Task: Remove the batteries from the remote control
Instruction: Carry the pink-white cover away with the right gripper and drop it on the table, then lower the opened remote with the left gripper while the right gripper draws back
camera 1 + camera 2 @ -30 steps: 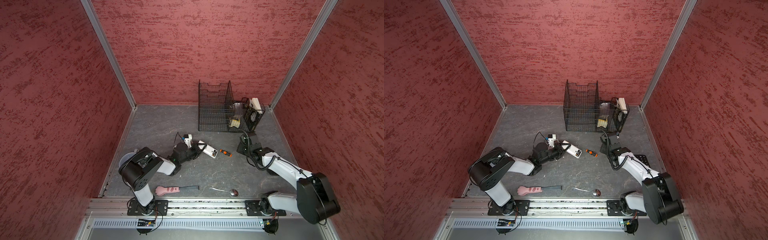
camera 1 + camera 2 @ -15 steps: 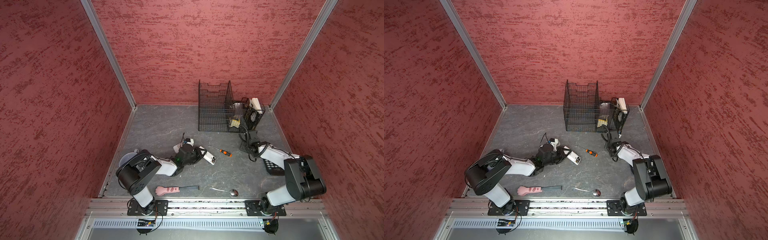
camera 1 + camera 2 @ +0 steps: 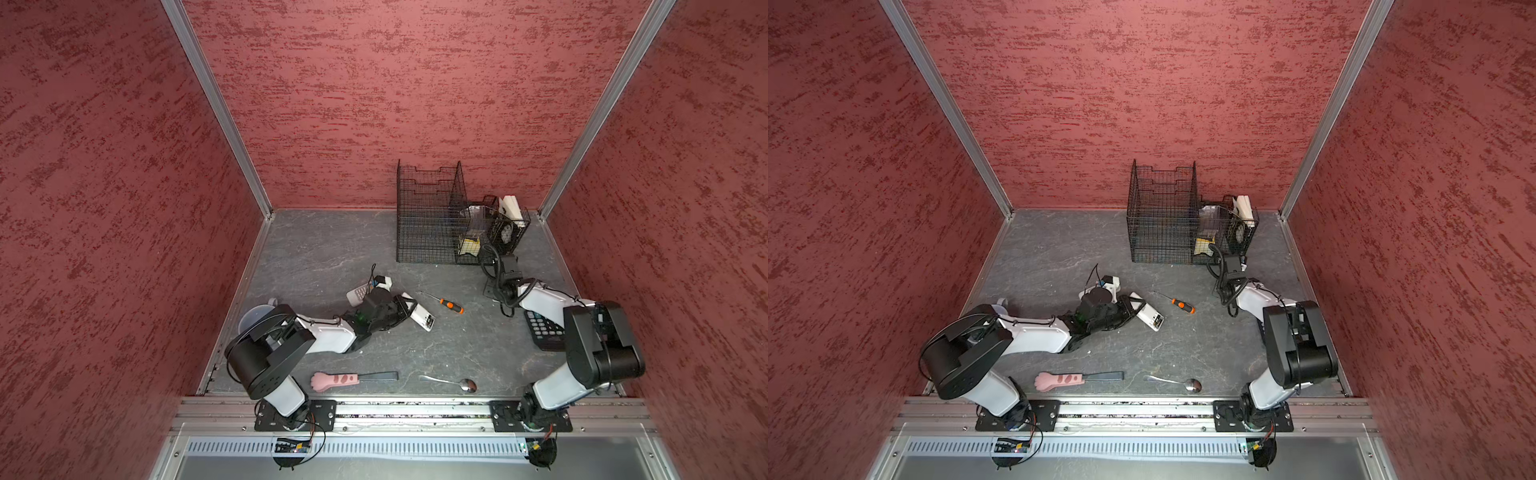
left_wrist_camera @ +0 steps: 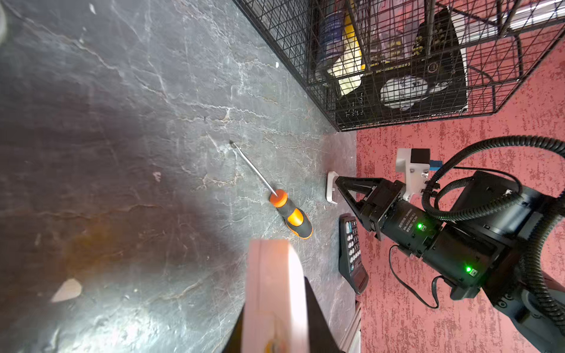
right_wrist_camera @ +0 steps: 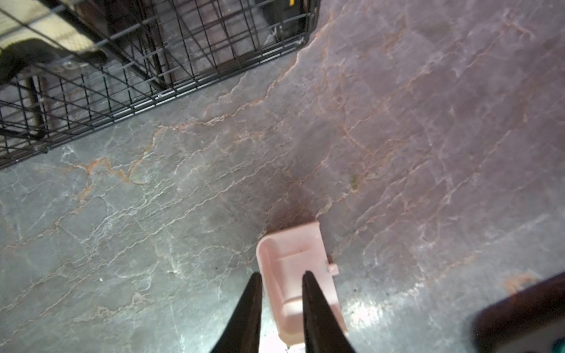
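In both top views, the left gripper (image 3: 401, 309) is clamping the white remote (image 3: 422, 318), which is lying diagonally on the desk (image 3: 332, 249), its open end pointing toward the right arm. The right gripper (image 3: 491, 291) is sitting well apart, beyond the screwdriver (image 3: 446, 304).

In the left wrist view, the remote is filling the foreground as a pale blur.

In the right wrist view, the right gripper's jaws are standing slightly parted over the cover (image 5: 299, 259), gripping nothing.

The batteries are too small to make out, presumably in the remote.
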`<state>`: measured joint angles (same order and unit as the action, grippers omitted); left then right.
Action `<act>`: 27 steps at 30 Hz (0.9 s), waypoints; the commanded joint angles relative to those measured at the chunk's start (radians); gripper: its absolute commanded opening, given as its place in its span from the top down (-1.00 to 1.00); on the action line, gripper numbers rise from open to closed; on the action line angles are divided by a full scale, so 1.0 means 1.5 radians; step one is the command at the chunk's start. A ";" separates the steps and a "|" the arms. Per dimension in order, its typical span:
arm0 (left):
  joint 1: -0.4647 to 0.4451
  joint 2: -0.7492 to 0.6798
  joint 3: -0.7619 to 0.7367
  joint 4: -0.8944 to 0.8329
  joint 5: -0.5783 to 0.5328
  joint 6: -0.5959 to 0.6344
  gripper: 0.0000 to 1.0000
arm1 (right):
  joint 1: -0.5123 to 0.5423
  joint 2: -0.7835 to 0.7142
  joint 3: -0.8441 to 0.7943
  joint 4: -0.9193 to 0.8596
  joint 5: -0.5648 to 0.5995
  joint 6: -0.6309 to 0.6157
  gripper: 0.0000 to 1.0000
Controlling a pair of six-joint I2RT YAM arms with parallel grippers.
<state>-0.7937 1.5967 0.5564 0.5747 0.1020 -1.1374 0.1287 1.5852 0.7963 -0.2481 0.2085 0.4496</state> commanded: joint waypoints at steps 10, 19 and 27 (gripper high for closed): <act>-0.030 -0.023 -0.009 -0.030 -0.089 0.010 1.00 | -0.004 -0.145 -0.023 0.009 -0.077 0.001 0.10; -0.064 -0.010 -0.038 0.001 -0.178 -0.020 1.00 | -0.003 -0.245 -0.046 -0.008 -0.122 0.008 0.03; -0.105 0.045 -0.061 0.089 -0.234 -0.053 1.00 | 0.002 -0.270 -0.054 -0.011 -0.141 0.013 0.01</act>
<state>-0.9356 1.6344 0.4835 0.6575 -0.1955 -1.2011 0.1276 1.2041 0.7235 -0.2516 0.0219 0.4610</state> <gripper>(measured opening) 0.185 0.493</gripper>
